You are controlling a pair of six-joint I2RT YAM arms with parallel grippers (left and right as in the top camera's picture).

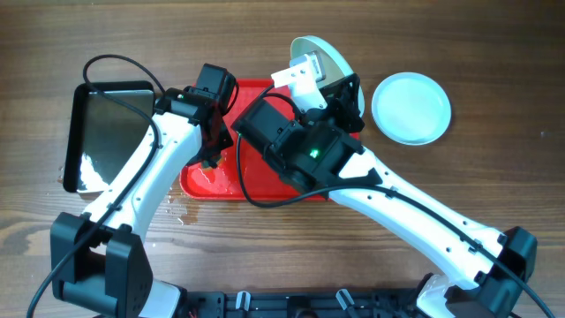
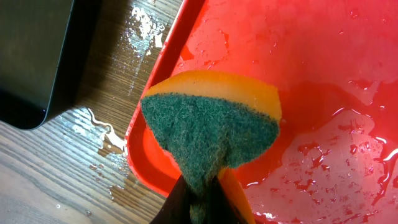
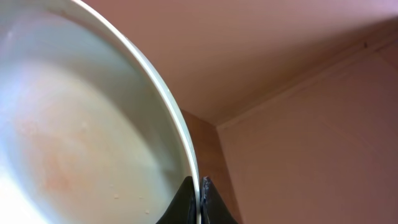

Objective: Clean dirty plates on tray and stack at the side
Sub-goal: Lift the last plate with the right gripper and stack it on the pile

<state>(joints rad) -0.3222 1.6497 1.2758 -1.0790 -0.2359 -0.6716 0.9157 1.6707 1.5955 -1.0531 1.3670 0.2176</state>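
Putting-away step, I'd say. Right fingers [image 3: 185, 205] clamped on rim of tilted plate [image 1: 322, 55] above red tray [image 1: 199, 187]. Left fingers [image 2: 180, 208] clamped on sponge [image 2: 211, 124] over tray. Next: plate must go to the side, and left fingers let go of sponge. Second plate [image 1: 410, 108] on counter [image 1: 494, 177], just beside the tray.

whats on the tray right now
Water puddles on the tray, and the sponge in the left gripper near its rim. From overhead the arms cover most of the tray, so any plate on it is hidden.
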